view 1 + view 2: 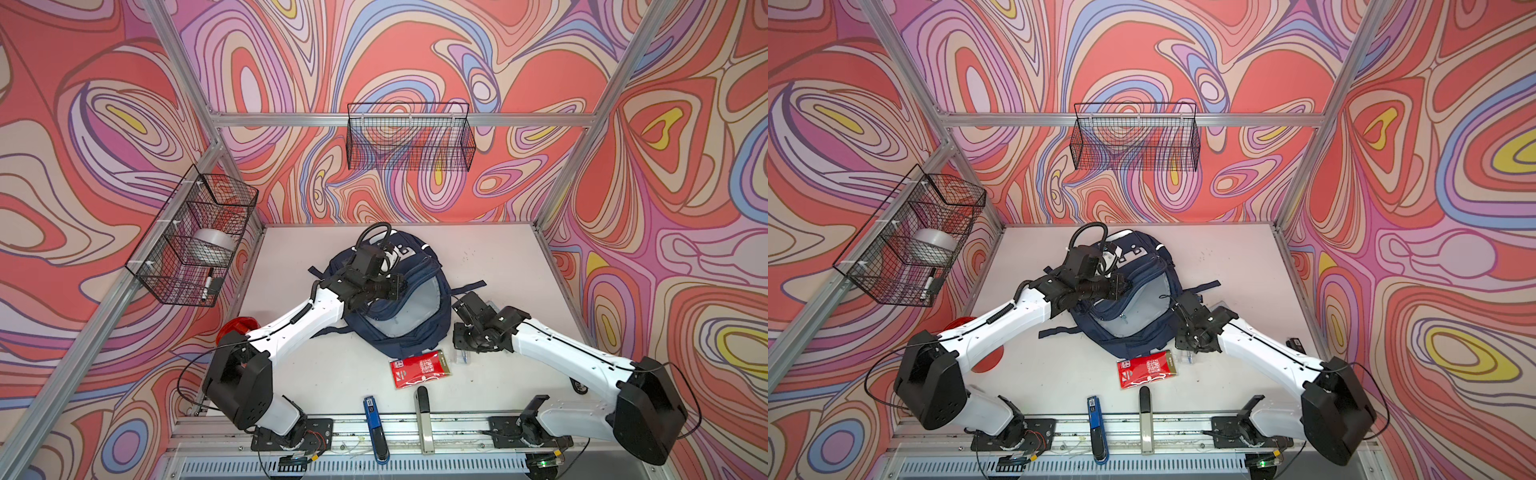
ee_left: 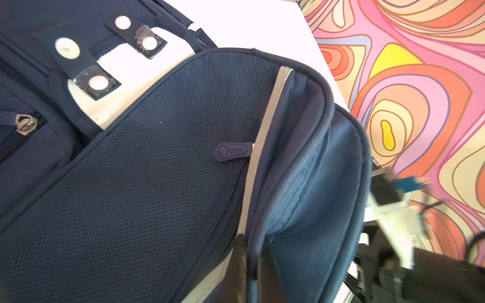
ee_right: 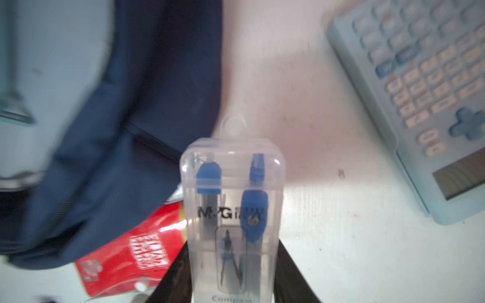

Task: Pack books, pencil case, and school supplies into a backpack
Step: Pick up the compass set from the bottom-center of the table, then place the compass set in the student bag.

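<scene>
- Two arms were at the backpack (image 1: 415,332) in both top views. It lay open in the middle of the table (image 1: 498,257), and the red packet (image 1: 417,368) lay just beside its near edge.
- In the left wrist view, your left gripper (image 2: 253,254) had its jaws pressed together on the backpack's rim.
- In the right wrist view, your right gripper (image 3: 233,257) had its jaws clamped on the clear pack (image 3: 233,199), between the backpack and the light blue calculator (image 3: 420,91).

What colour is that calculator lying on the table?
The calculator is light blue with pale pinkish keys; the right wrist view shows it best.
</scene>
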You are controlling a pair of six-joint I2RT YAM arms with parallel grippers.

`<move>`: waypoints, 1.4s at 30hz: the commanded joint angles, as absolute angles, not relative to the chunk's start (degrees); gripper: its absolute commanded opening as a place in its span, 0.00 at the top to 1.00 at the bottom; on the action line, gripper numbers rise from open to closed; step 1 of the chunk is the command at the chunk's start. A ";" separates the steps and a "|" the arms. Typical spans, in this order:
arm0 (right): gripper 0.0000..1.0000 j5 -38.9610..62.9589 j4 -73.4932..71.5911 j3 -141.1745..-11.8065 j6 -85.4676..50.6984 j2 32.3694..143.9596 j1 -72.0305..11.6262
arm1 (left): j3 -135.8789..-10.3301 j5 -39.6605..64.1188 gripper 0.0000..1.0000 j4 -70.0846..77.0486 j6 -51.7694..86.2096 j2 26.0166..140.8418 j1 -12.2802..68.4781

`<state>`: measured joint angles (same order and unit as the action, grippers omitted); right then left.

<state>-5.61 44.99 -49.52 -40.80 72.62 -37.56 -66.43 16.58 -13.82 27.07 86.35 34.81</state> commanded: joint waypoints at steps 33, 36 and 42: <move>0.75 -2.18 -12.27 -65.68 -50.89 110.12 -39.17 | -78.47 23.87 1.00 -17.06 29.82 86.39 31.64; 0.75 -2.05 -15.54 -65.93 -51.93 112.14 -38.70 | -75.21 23.89 1.00 -15.56 31.54 85.07 31.57; 0.59 -1.46 -11.39 -64.17 -50.84 110.69 -38.42 | -70.18 22.12 1.00 -13.54 32.42 84.09 31.55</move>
